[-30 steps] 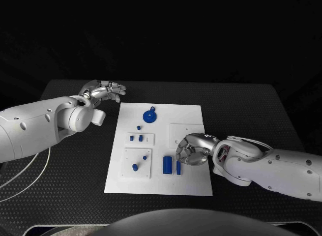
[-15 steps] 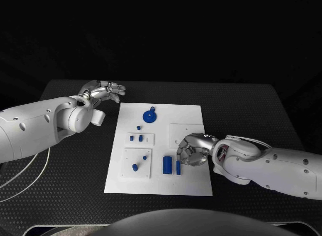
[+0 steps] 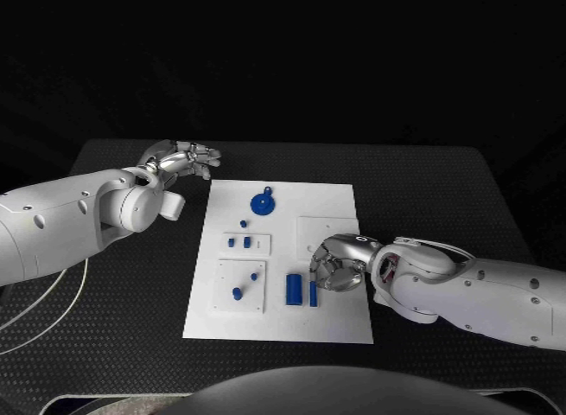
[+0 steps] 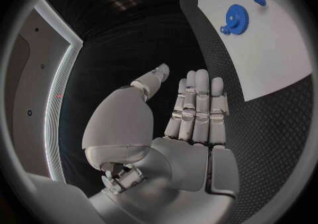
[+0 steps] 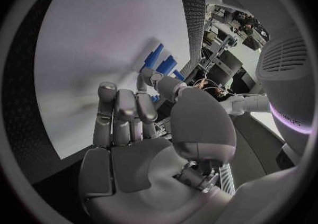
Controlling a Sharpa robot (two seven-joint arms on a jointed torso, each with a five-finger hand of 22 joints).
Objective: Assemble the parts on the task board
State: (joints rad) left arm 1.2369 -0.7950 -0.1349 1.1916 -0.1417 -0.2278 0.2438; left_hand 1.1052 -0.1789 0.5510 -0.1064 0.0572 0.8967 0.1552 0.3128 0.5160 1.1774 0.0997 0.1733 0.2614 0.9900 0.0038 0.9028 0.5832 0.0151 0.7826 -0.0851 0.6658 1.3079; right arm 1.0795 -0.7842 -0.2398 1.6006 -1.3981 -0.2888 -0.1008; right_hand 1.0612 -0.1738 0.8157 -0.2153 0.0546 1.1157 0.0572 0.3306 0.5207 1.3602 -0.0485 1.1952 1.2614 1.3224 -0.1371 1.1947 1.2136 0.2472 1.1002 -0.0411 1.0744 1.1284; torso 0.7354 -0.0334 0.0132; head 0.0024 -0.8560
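Beside the right hand (image 3: 339, 264), on the white task board (image 3: 339, 199) in the middle of the black table (image 3: 445, 190), lie two long blue bars (image 3: 302, 290), side by side and parallel, one broader than the other. This hand sits low over the board's right half with its fingers curled inward next to the bars; the wrist view shows the fingers (image 5: 122, 113) bent toward the thumb above the white plate, with blue pieces (image 5: 162, 64) just past the fingertips, but whether anything is pinched between them I cannot tell.

Farther from that hand, toward the board's far edge, lies a round blue gear (image 3: 264, 205) with toothed rim and a small tab on one side. Between the gear and the bars sit several small blue pegs (image 3: 239, 243), some within a raised white square, and two more small blue pieces (image 3: 243, 288) on another white square nearer the robot.

Off the board's far corner, the left hand (image 3: 183, 160) hovers above the table, holding nothing, its fingers (image 4: 199, 102) stretched straight and close together with the thumb apart. From its wrist view the gear (image 4: 235, 16) lies well ahead of the fingertips on the board.
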